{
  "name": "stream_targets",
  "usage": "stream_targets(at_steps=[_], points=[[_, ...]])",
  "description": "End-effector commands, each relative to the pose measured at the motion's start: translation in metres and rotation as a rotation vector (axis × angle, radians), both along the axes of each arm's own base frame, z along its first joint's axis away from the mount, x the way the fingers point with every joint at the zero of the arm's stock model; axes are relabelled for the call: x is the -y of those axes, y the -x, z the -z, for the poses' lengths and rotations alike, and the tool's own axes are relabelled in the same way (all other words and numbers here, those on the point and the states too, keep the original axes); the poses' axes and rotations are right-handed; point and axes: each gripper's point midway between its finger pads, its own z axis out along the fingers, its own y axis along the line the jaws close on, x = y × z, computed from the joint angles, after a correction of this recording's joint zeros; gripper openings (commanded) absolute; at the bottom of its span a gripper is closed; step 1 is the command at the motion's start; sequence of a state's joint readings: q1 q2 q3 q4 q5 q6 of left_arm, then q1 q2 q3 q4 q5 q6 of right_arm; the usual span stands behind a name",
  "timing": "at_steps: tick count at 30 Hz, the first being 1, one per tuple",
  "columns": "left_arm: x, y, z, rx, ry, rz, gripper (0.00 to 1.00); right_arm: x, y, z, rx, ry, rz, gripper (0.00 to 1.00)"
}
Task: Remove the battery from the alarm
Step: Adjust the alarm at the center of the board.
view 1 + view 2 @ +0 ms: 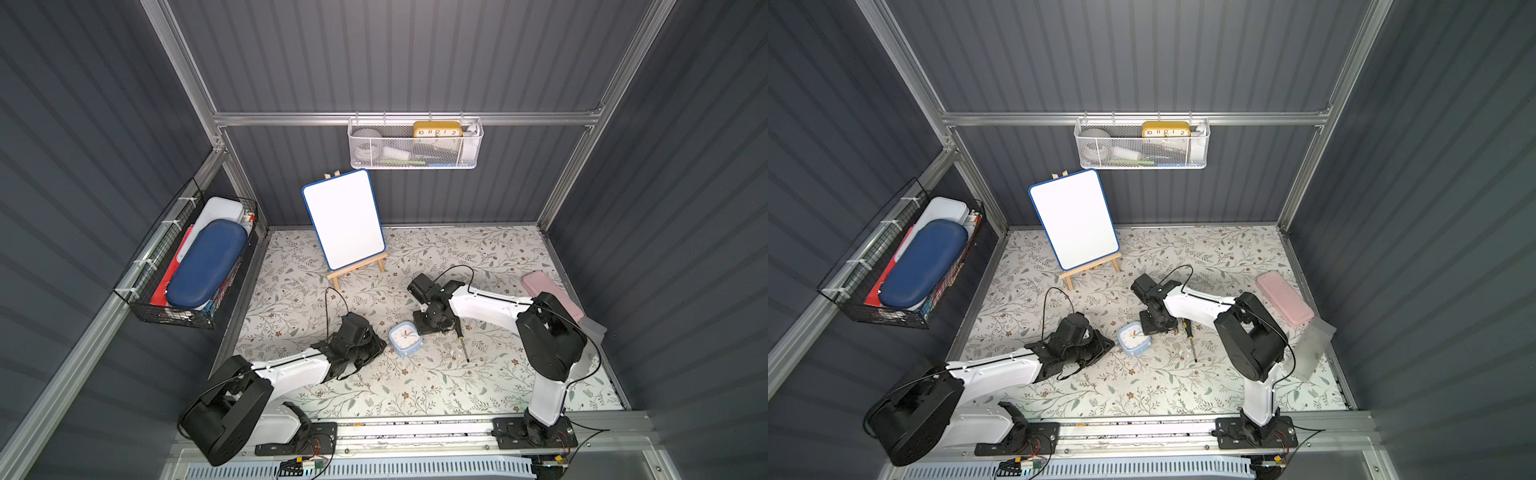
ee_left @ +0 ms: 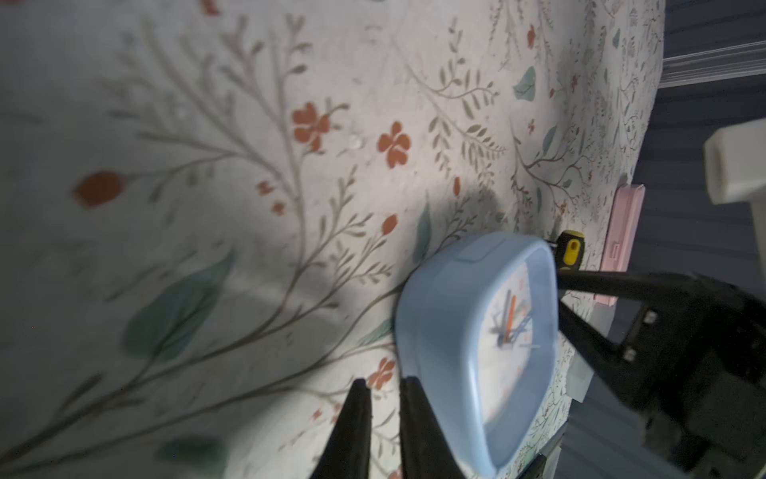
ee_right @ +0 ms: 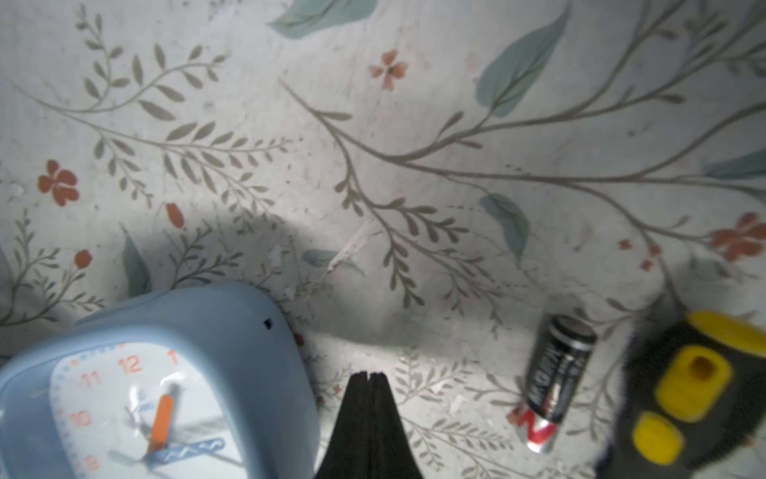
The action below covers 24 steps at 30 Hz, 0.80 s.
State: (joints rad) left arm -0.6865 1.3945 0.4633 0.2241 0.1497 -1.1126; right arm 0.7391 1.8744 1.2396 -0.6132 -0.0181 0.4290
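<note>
Battery on mat, between alarm and screwdriver — untouched

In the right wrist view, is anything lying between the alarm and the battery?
Only the right gripper, its jaws shut and empty, over bare floral mat. The alarm sits to one side, the battery to the other, beside the screwdriver.

Smooth glossy blue plastic alarm; battery in shiny foil-like wrap; matt printed floral counter, slightly scuffed
</note>
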Motion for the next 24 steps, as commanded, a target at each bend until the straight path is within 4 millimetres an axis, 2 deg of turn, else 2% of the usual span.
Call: stream_targets(at_steps=[1,5,9,12,15,16,18,19,20,21,22,23,24], points=[[0.026,-0.02,-0.024,0.108,0.071,0.088,0.19,-0.01,0.014,0.01,-0.048,-0.033,-0.023,0.0],[0.033,-0.033,-0.029,0.133,0.073,0.099,0.19,-0.009,0.027,0.013,-0.064,-0.009,-0.019,0.0],[0.036,-0.034,-0.028,0.129,0.07,0.113,0.18,0.011,0.026,0.011,-0.026,0.08,0.027,0.0],[0.021,-0.031,-0.028,0.124,0.01,0.08,0.21,0.037,0.017,0.001,0.029,0.187,0.072,0.0],[0.0,-0.03,-0.035,0.143,-0.055,0.029,0.28,0.047,0.01,-0.016,0.07,0.203,0.097,0.0],[-0.006,-0.029,-0.04,0.152,-0.071,0.014,0.32,0.049,0.007,-0.023,0.089,0.204,0.102,0.0],[-0.016,-0.03,-0.051,0.178,-0.101,-0.006,0.48,0.051,0.004,-0.04,0.116,0.201,0.103,0.0],[-0.021,-0.032,-0.06,0.203,-0.118,-0.015,0.71,0.052,0.003,-0.052,0.137,0.201,0.103,0.04],[-0.025,-0.033,-0.069,0.23,-0.14,-0.011,0.99,0.054,0.0,-0.065,0.166,0.197,0.107,0.15],[-0.028,-0.036,-0.079,0.257,-0.163,-0.009,1.0,0.059,-0.002,-0.078,0.2,0.201,0.118,0.33],[-0.034,-0.04,-0.091,0.283,-0.207,-0.02,0.99,0.065,-0.006,-0.095,0.254,0.208,0.134,0.7],[-0.04,-0.045,-0.107,0.323,-0.247,-0.032,0.99,0.073,-0.009,-0.113,0.309,0.211,0.143,0.99],[-0.043,-0.051,-0.124,0.38,-0.271,-0.031,0.99,0.079,-0.012,-0.131,0.363,0.209,0.152,0.99]])
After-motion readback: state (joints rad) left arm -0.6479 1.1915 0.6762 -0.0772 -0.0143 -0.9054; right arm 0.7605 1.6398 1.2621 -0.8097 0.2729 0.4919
